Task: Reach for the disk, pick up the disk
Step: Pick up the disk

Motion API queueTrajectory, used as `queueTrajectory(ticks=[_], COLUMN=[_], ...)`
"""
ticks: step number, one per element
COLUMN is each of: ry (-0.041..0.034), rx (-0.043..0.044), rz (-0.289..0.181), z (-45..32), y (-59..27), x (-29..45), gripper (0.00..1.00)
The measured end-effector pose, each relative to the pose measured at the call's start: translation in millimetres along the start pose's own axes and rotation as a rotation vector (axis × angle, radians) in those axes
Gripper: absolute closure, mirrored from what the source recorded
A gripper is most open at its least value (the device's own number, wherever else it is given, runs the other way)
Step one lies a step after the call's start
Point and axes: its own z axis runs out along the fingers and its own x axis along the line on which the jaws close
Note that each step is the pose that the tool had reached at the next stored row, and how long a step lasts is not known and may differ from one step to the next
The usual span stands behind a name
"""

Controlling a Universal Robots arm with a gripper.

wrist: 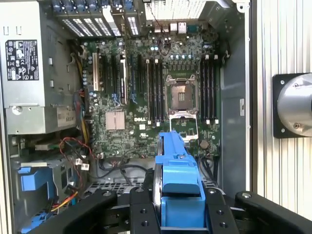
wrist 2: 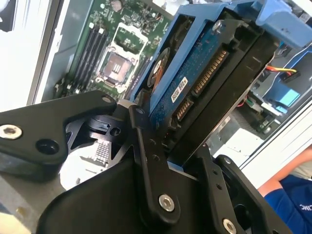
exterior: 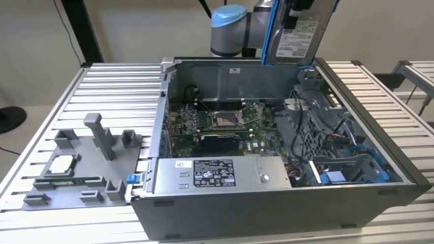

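The disk (exterior: 299,34), a silver-grey drive with a white label in a bright blue bracket, hangs upright above the far edge of the open computer case (exterior: 271,213). My gripper (wrist 2: 179,163) is shut on it. In the second wrist view the black fingers (wrist 2: 146,161) clamp the disk (wrist 2: 204,83) from both sides, with its connector edge facing the camera. In the first wrist view the blue bracket of the disk (wrist: 178,180) sits between the jaws of the gripper (wrist: 178,217), high over the motherboard (wrist: 146,97).
Inside the case lie a grey power supply box (exterior: 217,173) with a sticker, cables and a blue drive bay (exterior: 352,170). A grey fixture tray (exterior: 74,173) holding a small square chip (exterior: 60,165) sits at the exterior view's left. A person's blue sleeve (wrist 2: 287,195) is nearby.
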Motion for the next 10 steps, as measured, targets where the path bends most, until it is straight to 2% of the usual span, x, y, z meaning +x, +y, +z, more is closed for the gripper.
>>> queueTrajectory(ticks=[10], ry=[0.0000], rx=[0.0000], rz=[0.000], z=[-0.6], y=[-25.5], x=[-1.3], gripper=[1.00])
